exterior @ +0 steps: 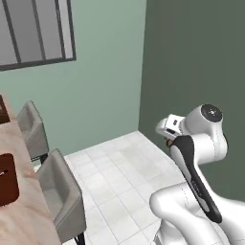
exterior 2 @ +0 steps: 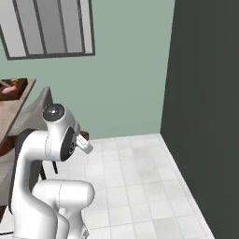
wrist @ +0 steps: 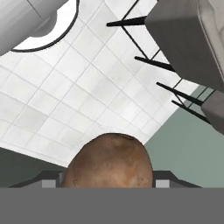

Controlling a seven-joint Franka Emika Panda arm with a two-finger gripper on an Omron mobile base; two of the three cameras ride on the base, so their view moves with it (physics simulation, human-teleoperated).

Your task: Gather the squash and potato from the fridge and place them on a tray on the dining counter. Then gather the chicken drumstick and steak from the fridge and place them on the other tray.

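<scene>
The white arm's end effector (wrist: 109,186) is clamping on the roundish brown potato with mottled tan skin (wrist: 109,164), which is sitting between the finger tips at 6 o'clock in the hand view, above the white tiled floor (wrist: 65,87). Grey upholstered stools on thin black legs (wrist: 188,39) are standing at 2 o'clock in that view. In the left base view the hand is tucking in beside the arm's upper joint, where a small brown patch of the potato (exterior: 168,142) is peeking out. At 9 o'clock there, the beige-tan marbled stone worktop (exterior: 21,210) is carrying a shallow rectangular dark reddish-brown tray (exterior: 7,179), with two grey stools (exterior: 60,191) just beside it.
</scene>
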